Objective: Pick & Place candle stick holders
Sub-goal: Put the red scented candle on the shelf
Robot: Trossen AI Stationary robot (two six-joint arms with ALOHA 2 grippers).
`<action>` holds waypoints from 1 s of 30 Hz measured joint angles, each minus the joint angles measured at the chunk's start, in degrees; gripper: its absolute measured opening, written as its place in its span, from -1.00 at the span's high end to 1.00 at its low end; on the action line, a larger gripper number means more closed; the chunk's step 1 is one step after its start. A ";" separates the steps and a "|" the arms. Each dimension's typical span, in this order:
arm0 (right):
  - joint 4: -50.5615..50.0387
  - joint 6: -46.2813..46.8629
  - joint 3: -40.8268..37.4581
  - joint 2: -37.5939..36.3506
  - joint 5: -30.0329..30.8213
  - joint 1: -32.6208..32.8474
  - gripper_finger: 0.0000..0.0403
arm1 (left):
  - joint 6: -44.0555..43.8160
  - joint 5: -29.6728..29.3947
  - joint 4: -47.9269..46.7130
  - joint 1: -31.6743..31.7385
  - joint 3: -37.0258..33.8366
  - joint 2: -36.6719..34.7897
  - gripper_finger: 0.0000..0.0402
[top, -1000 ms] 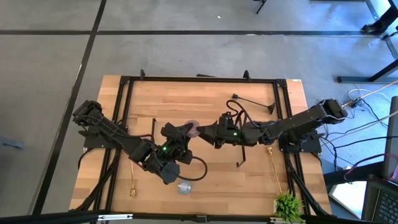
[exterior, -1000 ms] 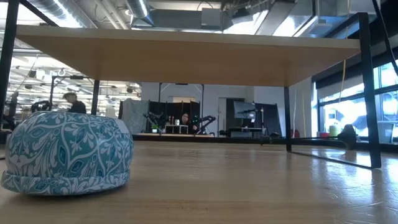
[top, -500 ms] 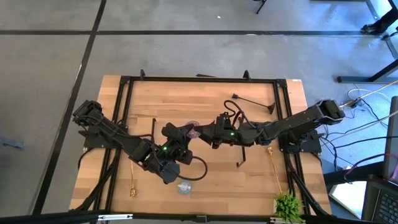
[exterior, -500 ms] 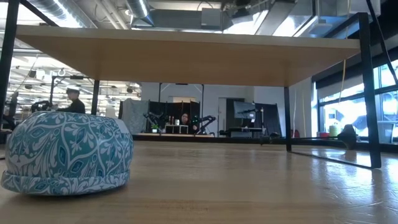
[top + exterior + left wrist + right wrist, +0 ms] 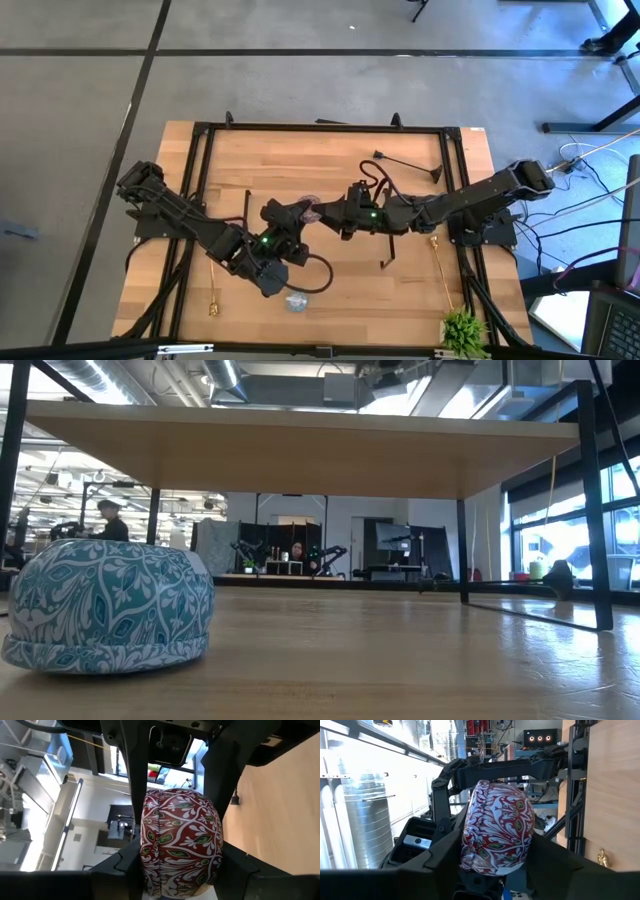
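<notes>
A squat round holder with a red-and-white pattern [image 5: 311,207] is held between my two grippers above the middle of the table. It fills the left wrist view [image 5: 181,840] and the right wrist view [image 5: 497,827]. My left gripper [image 5: 299,214] comes at it from the left and my right gripper [image 5: 323,212] from the right, both shut on it. A pale blue round [image 5: 296,301] sits on its flat base near the front edge, and it also shows in the low view [image 5: 105,605]. Gold stems [image 5: 213,295] [image 5: 441,272] and black stems [image 5: 408,164] [image 5: 386,252] lie flat on the table. My left gripper pinches the round's two opposite sides [image 5: 149,862] between its two fingers, level, from the table's left. The round is clear of the table. My right gripper pinches the same round's sides [image 5: 470,851] between its two fingers, level, from the table's right, facing my left gripper.
A black rail frame [image 5: 320,128] runs round the wooden table top. A small green plant [image 5: 463,331] stands at the front right corner. A black cable loop [image 5: 318,272] hangs by my left arm. People show far off in the room behind.
My right gripper has edged a little toward the table's left, closer to my left gripper, so less of the round shows between them from above.
</notes>
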 joint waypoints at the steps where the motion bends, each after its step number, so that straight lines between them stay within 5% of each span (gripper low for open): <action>1: 0.06 0.09 0.00 -0.01 -0.38 -0.01 0.02 | 0.30 -0.17 -0.01 0.00 0.00 0.00 0.15; 30: -1.48 0.82 0.07 -0.03 -4.31 0.28 0.06 | -1.51 -2.06 0.03 -0.64 -0.04 0.13 -0.03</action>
